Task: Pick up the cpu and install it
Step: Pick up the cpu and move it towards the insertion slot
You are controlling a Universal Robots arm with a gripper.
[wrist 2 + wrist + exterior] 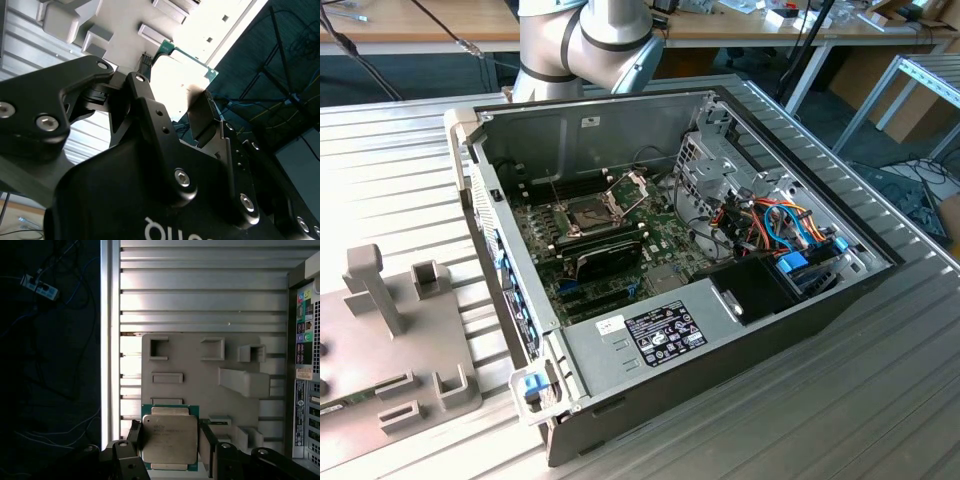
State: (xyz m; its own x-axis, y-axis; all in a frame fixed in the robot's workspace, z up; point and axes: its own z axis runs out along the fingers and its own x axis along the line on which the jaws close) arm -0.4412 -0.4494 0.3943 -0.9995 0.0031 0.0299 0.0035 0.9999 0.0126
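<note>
Black metal tool (171,458): set about small square silver-topped cpu (169,437); it grips. Cpu is held up above pale grey moulded fixture plate (360,345) (exterior view, lower left). Hazard: off-centre clamping could tilt and drop it.

Small square cpu (169,439): a dull, faintly brushed silver-grey metal lid over a thin green board rim. Flat fixture plate (200,385) of matt, pale grey plastic, smooth-faced. Ribbed table (200,300) of bare aluminium with a soft sheen. Smooth, matt black gripper (172,82), dotted with shiny steel screw heads (182,176). Open computer case (550,140) of dull grey sheet metal, holding a slightly glossy green motherboard (665,232).
</note>
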